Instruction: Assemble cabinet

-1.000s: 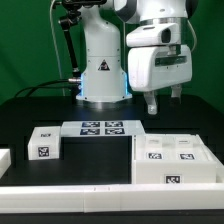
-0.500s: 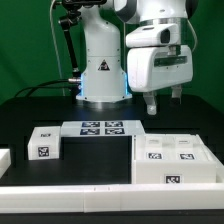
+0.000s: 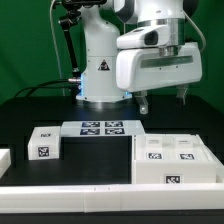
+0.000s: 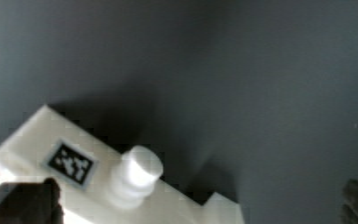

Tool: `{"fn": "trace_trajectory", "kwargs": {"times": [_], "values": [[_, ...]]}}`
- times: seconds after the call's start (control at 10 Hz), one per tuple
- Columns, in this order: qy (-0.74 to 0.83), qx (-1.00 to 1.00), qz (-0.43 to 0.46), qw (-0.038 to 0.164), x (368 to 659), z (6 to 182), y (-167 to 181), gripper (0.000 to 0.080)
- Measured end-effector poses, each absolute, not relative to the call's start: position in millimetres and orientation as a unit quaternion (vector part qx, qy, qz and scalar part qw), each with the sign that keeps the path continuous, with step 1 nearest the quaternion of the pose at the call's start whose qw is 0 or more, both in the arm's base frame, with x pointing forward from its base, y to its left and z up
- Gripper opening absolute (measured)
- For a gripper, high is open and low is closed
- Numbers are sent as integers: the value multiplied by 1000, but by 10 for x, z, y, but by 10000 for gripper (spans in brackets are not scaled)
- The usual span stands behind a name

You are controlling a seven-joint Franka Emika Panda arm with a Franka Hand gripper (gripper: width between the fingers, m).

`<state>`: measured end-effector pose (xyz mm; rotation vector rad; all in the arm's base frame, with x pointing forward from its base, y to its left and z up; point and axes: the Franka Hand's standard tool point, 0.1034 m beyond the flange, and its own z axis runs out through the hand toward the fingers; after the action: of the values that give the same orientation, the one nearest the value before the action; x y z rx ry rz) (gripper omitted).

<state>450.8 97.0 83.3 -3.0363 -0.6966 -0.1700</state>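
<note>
The cabinet [image 3: 176, 160], a large white box with square tags on top and front, lies at the exterior view's right. A smaller white tagged piece [image 3: 45, 143] lies at the left. My gripper [image 3: 163, 98] hangs well above the table behind the cabinet, jaws wide apart and empty. In the wrist view the gripper [image 4: 194, 208] shows only dark fingertips [image 4: 23, 205] at the frame's corners. Between them lies a white tagged part [image 4: 60, 150] with a rounded peg [image 4: 137, 172] on the dark table. I cannot tell which piece it is.
The marker board [image 3: 102, 128] lies flat behind the middle of the table. A long white rail [image 3: 90, 193] runs along the front edge. Another white piece [image 3: 4, 158] shows at the far left edge. The robot base [image 3: 102, 70] stands at the back.
The gripper hand has turned, so its fingers now show farther apart. The parts on the table have not moved.
</note>
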Motion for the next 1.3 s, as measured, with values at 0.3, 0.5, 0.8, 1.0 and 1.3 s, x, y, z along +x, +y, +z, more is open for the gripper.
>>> {"fn": "trace_trajectory", "kwargs": {"times": [0.3,0.5,0.8,1.0,1.3], "values": [[-119,-991,-50,26,4499,805,975,796],[-68,-996,-48,33,4494,803,993,796],[-39,-998,-38,33,4498,755,975,796],[-18,-999,-32,28,4573,747,959,796],[-9,-999,-29,29,4615,679,917,796]]}}
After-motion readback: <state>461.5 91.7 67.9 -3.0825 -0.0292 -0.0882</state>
